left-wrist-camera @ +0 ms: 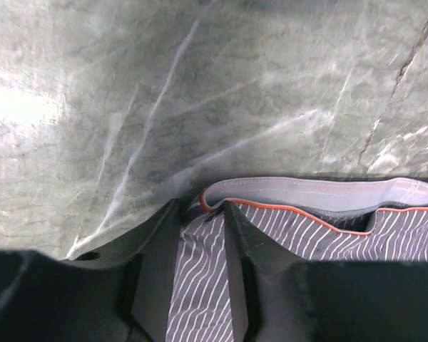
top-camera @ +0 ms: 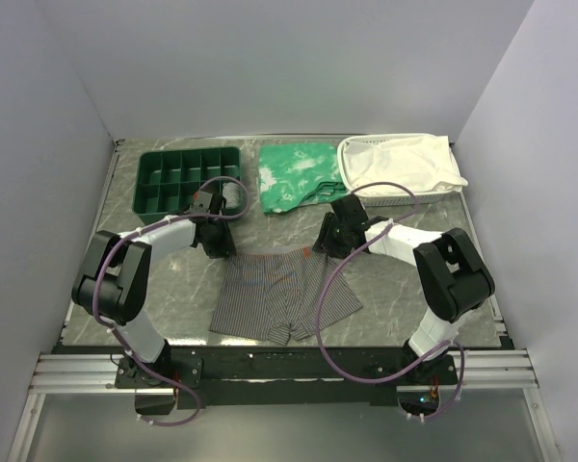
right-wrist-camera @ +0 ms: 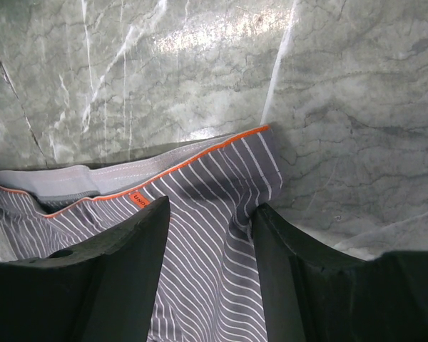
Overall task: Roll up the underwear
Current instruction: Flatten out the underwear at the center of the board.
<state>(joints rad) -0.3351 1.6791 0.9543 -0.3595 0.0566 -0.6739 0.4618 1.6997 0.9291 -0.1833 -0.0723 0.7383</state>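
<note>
While the underwear [top-camera: 284, 294] lies flat at the middle of the table [top-camera: 183, 289], its waistband [left-wrist-camera: 307, 196] runs left to right along the far side, legs toward the bases. The left gripper [left-wrist-camera: 200, 214] straddles its left corner, the right gripper [right-wrist-camera: 210, 210] its right; both stand parted, pinching nothing. I'd roll toward the legs.

Grey underwear [top-camera: 284, 294] showing fine pale pinstripes at centre, orange piping edging its light grey waistband [left-wrist-camera: 307, 194], orange tag [right-wrist-camera: 138, 199], grey-green marbled table [top-camera: 405, 289], dark green tray [top-camera: 188, 178] sitting upper left, green white-patterned cloth [top-camera: 294, 173], white cloth [top-camera: 400, 164] lying upper right.
</note>
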